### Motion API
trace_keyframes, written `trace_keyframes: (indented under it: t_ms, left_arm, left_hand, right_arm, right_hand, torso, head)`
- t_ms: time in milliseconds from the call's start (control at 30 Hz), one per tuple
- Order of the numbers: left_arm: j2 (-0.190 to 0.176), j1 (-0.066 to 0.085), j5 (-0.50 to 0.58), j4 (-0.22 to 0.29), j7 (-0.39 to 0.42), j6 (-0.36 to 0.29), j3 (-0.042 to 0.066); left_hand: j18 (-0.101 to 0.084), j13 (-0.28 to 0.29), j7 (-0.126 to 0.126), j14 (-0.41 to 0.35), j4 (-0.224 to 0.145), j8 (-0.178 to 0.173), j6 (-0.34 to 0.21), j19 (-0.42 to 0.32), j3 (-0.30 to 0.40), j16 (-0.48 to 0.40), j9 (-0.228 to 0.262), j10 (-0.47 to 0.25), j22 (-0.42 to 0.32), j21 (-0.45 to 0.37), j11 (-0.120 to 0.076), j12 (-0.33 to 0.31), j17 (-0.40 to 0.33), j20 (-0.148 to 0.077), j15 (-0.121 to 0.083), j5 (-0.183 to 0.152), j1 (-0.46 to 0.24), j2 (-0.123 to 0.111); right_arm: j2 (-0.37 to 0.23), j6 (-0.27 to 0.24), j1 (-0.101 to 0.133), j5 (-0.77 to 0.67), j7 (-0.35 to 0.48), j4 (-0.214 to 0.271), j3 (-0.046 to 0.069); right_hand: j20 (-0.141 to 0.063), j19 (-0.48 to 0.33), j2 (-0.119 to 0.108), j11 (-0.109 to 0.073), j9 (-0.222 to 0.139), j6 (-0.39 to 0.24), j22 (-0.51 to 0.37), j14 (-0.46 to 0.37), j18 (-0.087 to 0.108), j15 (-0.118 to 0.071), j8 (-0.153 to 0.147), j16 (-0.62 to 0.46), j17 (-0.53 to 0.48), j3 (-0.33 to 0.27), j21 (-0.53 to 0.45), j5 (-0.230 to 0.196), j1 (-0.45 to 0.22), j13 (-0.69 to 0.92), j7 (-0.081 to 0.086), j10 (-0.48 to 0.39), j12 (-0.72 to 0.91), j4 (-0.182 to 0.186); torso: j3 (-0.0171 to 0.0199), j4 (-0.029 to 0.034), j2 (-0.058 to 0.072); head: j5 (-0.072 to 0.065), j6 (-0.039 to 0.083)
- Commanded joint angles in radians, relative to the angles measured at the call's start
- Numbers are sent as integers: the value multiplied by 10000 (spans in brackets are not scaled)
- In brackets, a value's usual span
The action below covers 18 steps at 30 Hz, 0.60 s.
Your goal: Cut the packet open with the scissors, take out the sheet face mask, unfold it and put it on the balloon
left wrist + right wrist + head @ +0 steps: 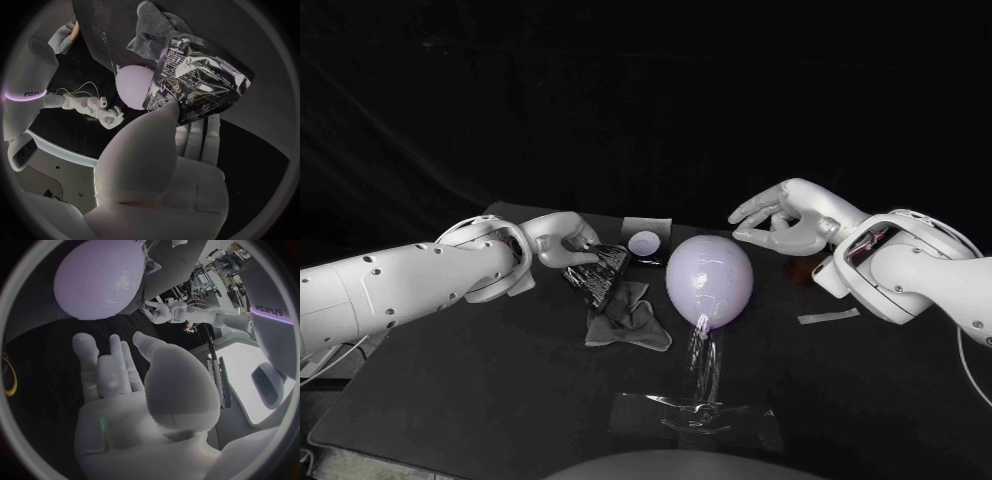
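Note:
My left hand pinches a shiny silver-and-black packet just above the table, left of the balloon. In the left wrist view the packet sits between the thumb and the fingers. A folded cloth lies on the table below the packet; it is grey in the left wrist view. The lilac balloon stands on a clear stand. My right hand hovers right of the balloon, fingers apart, holding nothing.
A small white round thing and a pale square patch lie behind the balloon. A strip of white tape lies at the right. Something reddish shows under my right wrist. The table's near left part is bare black.

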Motion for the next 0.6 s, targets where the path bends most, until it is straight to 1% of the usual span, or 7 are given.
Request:
trace_keyframes:
  t_ms: [33,133,233,300,433,500,600]
  left_arm:
    - [37,227,602,142,268,276,19]
    - [81,494,694,250,245,320,19]
    - [210,903,747,339,214,351,19]
    - [317,1107,750,357,202,357,19]
    - [578,1403,526,332,221,302,19]
    - [787,1525,296,256,261,215,20]
    - [1114,1623,-62,70,319,99,22]
  left_hand:
    - [-100,13,19,85,-1,42,-29,-54,74,-25,125,72,13,58,6,-8,17,-21,24,14,-55,-14]
    - [-98,14,14,106,-6,58,-24,-51,131,-20,136,93,23,76,1,-7,22,-23,18,14,-80,-35]
    - [-94,16,10,133,-14,82,-19,-49,220,-16,153,128,39,104,-7,-3,29,-27,10,14,-119,-64]
    - [-93,16,7,143,-15,88,-20,-47,247,-13,157,139,44,113,-10,-2,32,-28,7,14,-131,-70]
    - [-90,16,4,156,-18,99,-18,-44,287,-11,165,152,53,128,-14,-3,36,-30,3,14,-152,-86]
    - [-86,16,-1,169,-25,112,-21,-41,344,-12,175,167,65,149,-19,-4,39,-33,-1,14,-176,-106]
    - [-81,16,-4,178,-32,121,-23,-38,385,-11,182,179,74,164,-23,-5,42,-37,-5,14,-190,-118]
  right_arm:
    - [164,24,109,767,-100,-179,13]
    - [366,125,254,1123,-235,-401,18]
    - [636,346,459,1502,-482,-666,23]
    - [807,498,581,1622,-664,-812,28]
    - [1132,754,801,1750,-1005,-1060,37]
    - [1356,904,931,1786,-1222,-1215,44]
    - [1652,1067,1081,1669,-1559,-1374,50]
  right_hand:
    - [-16,157,101,-47,27,85,178,159,100,-24,55,238,366,21,275,74,-13,25,-26,150,58,72]
    - [-70,398,146,-159,81,162,491,463,26,-113,112,1078,1823,88,746,119,-2,91,-110,512,171,111]
    - [-174,578,165,-382,125,190,753,442,-27,-288,137,1155,1842,90,1130,160,2,349,-254,1376,575,117]
    - [-258,656,145,-515,153,216,878,375,-55,-397,152,1057,1564,13,1302,193,-93,618,-346,1950,906,169]
    - [-334,753,157,-618,189,277,1025,358,-94,-482,183,1066,1529,-104,1510,259,-282,961,-429,2421,1277,300]
    - [-495,1011,121,-842,287,413,1360,489,-183,-638,268,1405,2084,-279,2012,592,-428,1791,-578,2618,1976,380]
    - [-546,1163,157,-849,385,476,1589,616,-251,-679,339,1780,2812,-432,2338,982,-671,3550,-650,2894,3680,536]
  torso:
    - [-9,5,-11]
    - [-1,7,-15]
    - [4,0,-20]
    - [5,1,-18]
    - [10,-9,-21]
    - [10,-28,-19]
    - [9,-28,-4]
  head:
    - [-40,151]
    - [-72,260]
    - [-115,514]
    - [-124,590]
    - [-180,860]
    - [-198,987]
    - [-279,1167]
